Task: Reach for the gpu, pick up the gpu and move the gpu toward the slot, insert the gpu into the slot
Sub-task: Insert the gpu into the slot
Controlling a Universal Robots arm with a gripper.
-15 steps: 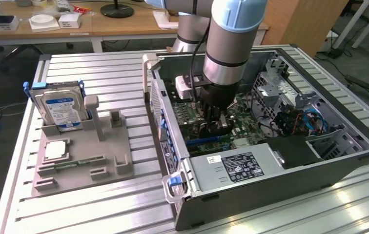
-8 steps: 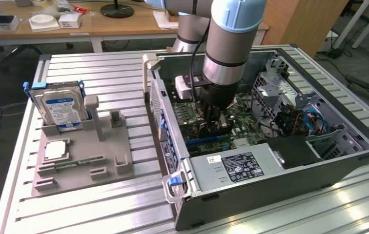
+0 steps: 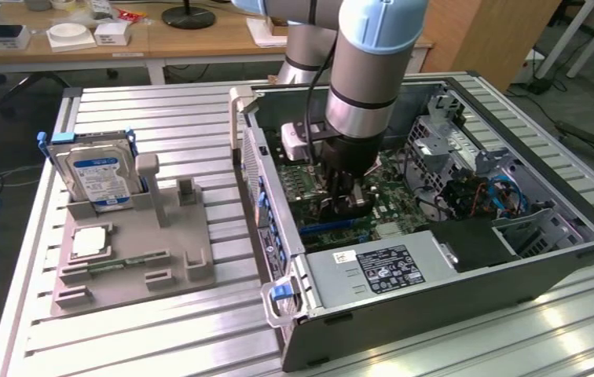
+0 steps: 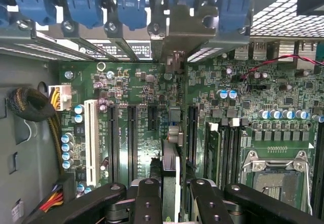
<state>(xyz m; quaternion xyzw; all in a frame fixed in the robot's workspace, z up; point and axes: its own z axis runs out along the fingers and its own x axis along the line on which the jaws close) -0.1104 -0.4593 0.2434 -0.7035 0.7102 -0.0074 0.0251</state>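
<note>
My gripper [image 3: 341, 203] reaches down into the open computer case [image 3: 548, 259], over the green motherboard [image 3: 397, 200]. It is shut on the gpu [image 4: 171, 176], a thin dark card that the wrist view shows edge-on between the two black fingers [image 4: 147, 201]. The card's metal end bracket [image 4: 177, 41] stands against the case's rear wall, among the blue clips. The card runs low along the board between the black expansion slots [image 4: 132, 138]. The slot right under it is hidden by the card, and I cannot tell whether the card is seated.
Outside the case, a grey fixture [image 3: 130, 251] carries the blue-labelled hard drive [image 3: 98, 177] and a small green memory stick [image 3: 130, 261]. Inside are the power supply [image 3: 381, 271], the CPU socket [image 4: 281, 176], a white slot [image 4: 91, 140] and a braided cable bundle [image 4: 30, 105].
</note>
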